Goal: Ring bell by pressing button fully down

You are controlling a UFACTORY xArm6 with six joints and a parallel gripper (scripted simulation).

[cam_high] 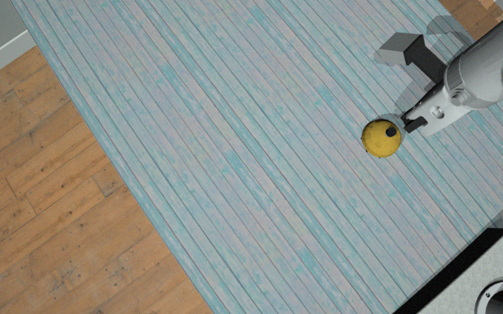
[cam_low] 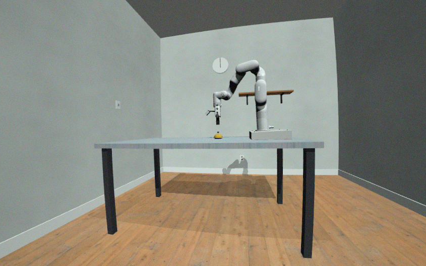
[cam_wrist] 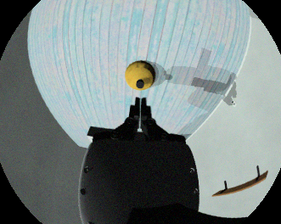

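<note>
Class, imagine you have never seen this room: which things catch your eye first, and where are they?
A small yellow bell with a dark button stands on the pale blue planked table, the one bright spot. A white arm reaches over from its base at the table's far right, its shut pincer hanging above the bell, apart from it. Behind, a round clock and a wooden shelf hang on the wall.

The bell (cam_high: 380, 139) is showing mottled yellow with a black button (cam_high: 390, 131) on top. The bench (cam_high: 213, 148) is wearing pale blue-grey planks streaked with turquoise, on dark legs (cam_low: 108, 190). The tool (cam_high: 412, 123) is showing black fingers on a light grey body; the floor (cam_high: 42, 187) is glowing warm brown wood
</note>
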